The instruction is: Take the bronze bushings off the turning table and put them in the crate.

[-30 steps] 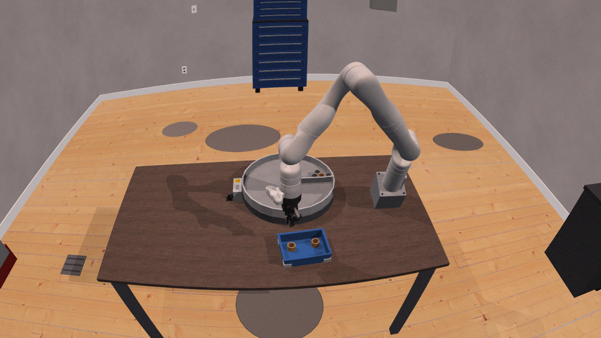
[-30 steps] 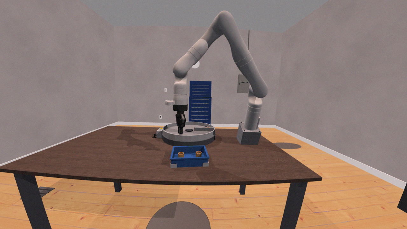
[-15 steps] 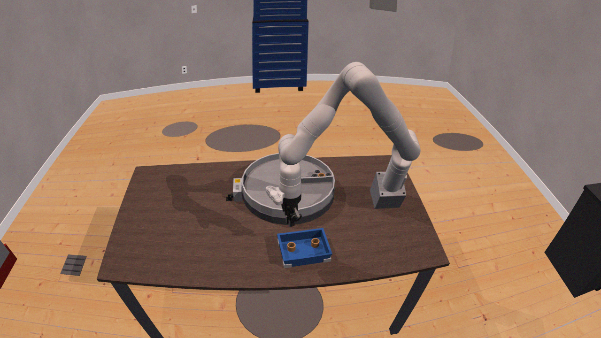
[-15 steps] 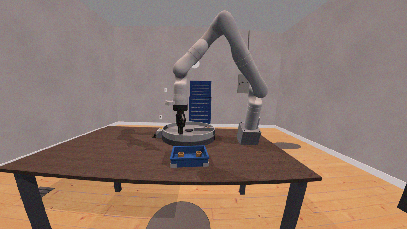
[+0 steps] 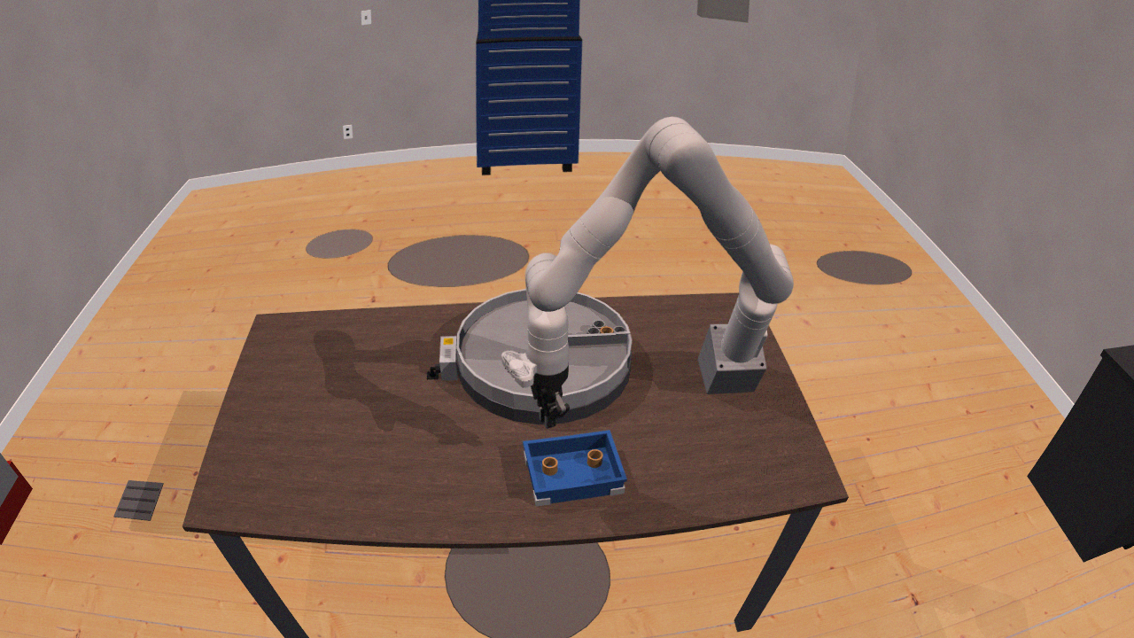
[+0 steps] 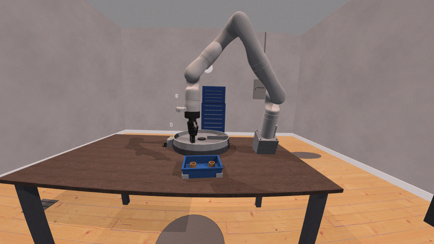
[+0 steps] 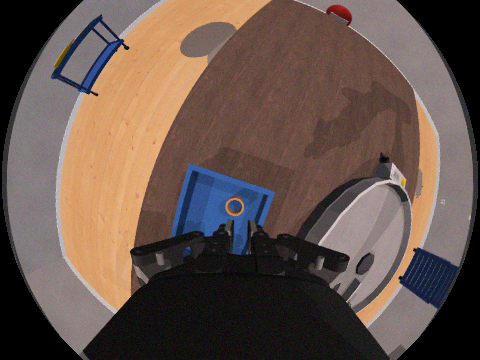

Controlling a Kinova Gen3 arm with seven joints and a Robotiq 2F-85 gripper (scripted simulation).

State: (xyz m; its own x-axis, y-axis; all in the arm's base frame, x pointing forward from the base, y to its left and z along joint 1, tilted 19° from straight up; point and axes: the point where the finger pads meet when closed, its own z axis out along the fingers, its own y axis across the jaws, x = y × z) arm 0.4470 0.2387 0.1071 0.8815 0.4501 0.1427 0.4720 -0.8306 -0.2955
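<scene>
The grey turning table stands at the table's middle back, also in the exterior view (image 6: 200, 141) and the wrist view (image 7: 363, 236). In its back right compartment lie dark steel bushings (image 5: 593, 325) and one bronze bushing (image 5: 606, 328). The blue crate (image 5: 574, 466) sits in front of the turning table and holds two bronze bushings (image 5: 550, 464) (image 5: 594, 455). One of them shows in the wrist view (image 7: 234, 206). My gripper (image 5: 552, 412) hangs over the crate's left part, pointing down, fingers nearly together with nothing between them (image 7: 240, 234).
The arm's grey base (image 5: 733, 356) stands right of the turning table. A small control box (image 5: 447, 349) sits at the turning table's left edge. A blue drawer cabinet (image 5: 528, 83) stands by the far wall. A black cabinet (image 5: 1094, 452) stands on the floor at right.
</scene>
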